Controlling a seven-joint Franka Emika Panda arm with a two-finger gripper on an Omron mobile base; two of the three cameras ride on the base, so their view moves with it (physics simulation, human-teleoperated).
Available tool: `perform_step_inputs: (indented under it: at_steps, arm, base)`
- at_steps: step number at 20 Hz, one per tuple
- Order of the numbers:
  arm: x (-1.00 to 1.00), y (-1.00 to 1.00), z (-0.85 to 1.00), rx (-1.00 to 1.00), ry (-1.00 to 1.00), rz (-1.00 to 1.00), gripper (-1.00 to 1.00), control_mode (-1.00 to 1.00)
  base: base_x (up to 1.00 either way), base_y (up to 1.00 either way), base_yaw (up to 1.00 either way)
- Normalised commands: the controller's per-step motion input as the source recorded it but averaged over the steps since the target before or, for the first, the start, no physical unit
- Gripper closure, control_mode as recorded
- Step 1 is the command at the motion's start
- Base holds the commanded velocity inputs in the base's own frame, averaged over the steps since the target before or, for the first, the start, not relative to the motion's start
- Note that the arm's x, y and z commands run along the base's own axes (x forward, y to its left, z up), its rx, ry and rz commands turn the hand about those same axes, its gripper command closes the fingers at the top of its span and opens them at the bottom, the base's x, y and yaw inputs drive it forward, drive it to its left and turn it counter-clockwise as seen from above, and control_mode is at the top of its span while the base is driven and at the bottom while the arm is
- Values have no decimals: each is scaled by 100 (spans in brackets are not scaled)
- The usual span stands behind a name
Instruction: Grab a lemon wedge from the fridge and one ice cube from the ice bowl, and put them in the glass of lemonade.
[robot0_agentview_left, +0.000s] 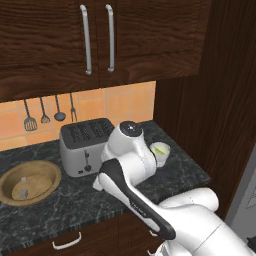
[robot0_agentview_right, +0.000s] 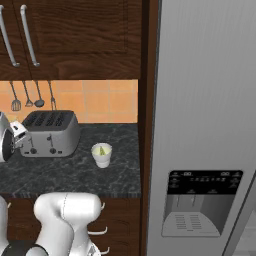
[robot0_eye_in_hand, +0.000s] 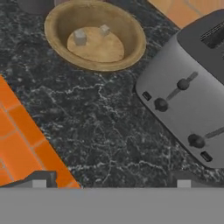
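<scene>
A: Toward the counter's left end, nearer the wall than the front edge: ice bowl (robot0_agentview_left: 29, 182), wooden, holding two ice cubes. Item wanted: one ice cube (robot0_eye_in_hand: 80, 37), near the bowl's middle; the second sits just beside it, apart.

B: Glass of lemonade (robot0_agentview_right: 101, 155)?

A: On the counter's right part, right of the toaster (robot0_agentview_left: 86, 146), well apart from the bowl. Something small and yellow-green shows in the liquid; cannot tell what it is. Fridge (robot0_agentview_right: 205, 125), doors shut, stands past the counter's right end.

B: Handling note for the pick?

A: My judgement: centre over one cube, descend straight, keep the fingertips off the neighbouring cube and the bowl's wall, close gently; it looks slippery.

B: Tool?

A: Gripper (robot0_eye_in_hand: 111, 184), fingers spread fully wide, holding nothing, touching nothing, above bare counter in front of the toaster.
</scene>
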Motion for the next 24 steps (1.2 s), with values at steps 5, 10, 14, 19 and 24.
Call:
perform_step_inputs:
  at_steps: [5,10,14,19,24]
  arm:
    - [12,68,-6,0,2,0,-100,-100]
    - [23,58,-3,0,13,0,-100,-100]
    - [3,24,-16,0,9,0,-100,-100]
    - [0,41,-36,0,9,0,-100,-100]
    - [0,69,-12,0,8,0,-100,-100]
  base:
    - [0,0,0]
    - [0,0,0]
    - [0,0,0]
    - [0,0,0]
    - [0,0,0]
